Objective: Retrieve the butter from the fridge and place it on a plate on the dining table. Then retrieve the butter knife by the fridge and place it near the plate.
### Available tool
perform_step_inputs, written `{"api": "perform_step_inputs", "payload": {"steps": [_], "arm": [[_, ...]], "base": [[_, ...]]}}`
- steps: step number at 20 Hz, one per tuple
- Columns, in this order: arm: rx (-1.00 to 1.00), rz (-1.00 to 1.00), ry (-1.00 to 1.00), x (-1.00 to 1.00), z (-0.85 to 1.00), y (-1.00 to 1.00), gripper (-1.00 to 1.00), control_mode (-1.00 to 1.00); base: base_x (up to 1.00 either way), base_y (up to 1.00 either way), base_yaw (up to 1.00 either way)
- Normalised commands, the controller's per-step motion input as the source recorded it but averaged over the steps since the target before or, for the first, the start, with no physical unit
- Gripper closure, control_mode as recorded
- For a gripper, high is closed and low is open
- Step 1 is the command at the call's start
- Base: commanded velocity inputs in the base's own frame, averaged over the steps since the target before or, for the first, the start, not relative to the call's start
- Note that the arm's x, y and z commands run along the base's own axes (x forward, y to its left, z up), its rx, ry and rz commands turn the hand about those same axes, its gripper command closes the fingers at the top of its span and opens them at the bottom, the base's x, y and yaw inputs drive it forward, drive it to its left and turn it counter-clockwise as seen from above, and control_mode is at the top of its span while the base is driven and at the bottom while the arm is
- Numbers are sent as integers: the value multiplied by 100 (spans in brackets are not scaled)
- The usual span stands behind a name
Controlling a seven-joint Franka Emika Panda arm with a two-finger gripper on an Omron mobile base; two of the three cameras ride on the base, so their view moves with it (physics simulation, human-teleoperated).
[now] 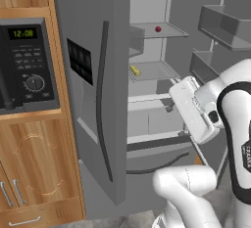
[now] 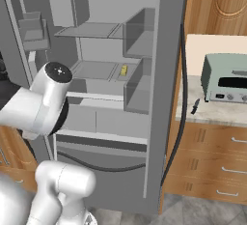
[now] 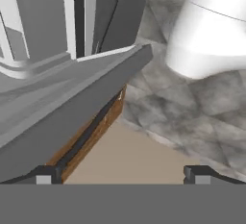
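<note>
The jaws stand released and wide, nothing between them: in the hand view the robot's two-finger gripper [image 3: 122, 172] shows a dark tip in each bottom corner, looking down past the grey lower edge of the tall grey French-door fridge [image 1: 93, 124] at mottled stone floor [image 3: 192, 107].

The small yellow rectangular stick of butter [image 1: 135, 70] lies on a middle glass shelf [image 1: 152, 70] inside the open fridge, just above centre in the left base view and at centre, a little high, in the right base view [image 2: 124, 70]. It is probably light and soft, with greasy faces that could slip — a gentle pinch across its two long sides near the middle looks safest, since a hard squeeze would dent it.

A small red ball [image 1: 158, 29] sits on the shelf above, well apart. One open fridge door with its long dark handle [image 1: 101, 100] stands left of the opening, and the other open door's bins [image 1: 220, 26] crowd the upper right — the wrist will likely have to pass between them and under the upper shelf.

At centre right of the right base view a slim dark butter knife [image 2: 195, 106] rests on the pale surface [image 2: 212, 115] beside a grey-green toaster oven [image 2: 226, 79]. A black microwave [image 1: 27, 65] sits at the left edge of the left base view.
</note>
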Motion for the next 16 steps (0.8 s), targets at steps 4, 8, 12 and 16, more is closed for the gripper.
{"api": "perform_step_inputs", "payload": {"steps": [4, 8, 12, 16], "arm": [[13, 0, 25, 64, -5, 1, -100, -100], [11, 0, 15, 55, -26, 0, -100, -100], [4, 1, 6, 50, -32, 4, -100, -100], [0, 8, 1, 50, -29, 28, -100, -100]], "base": [[0, 0, 0], [0, 0, 0], [0, 0, 0], [0, 0, 0]]}}
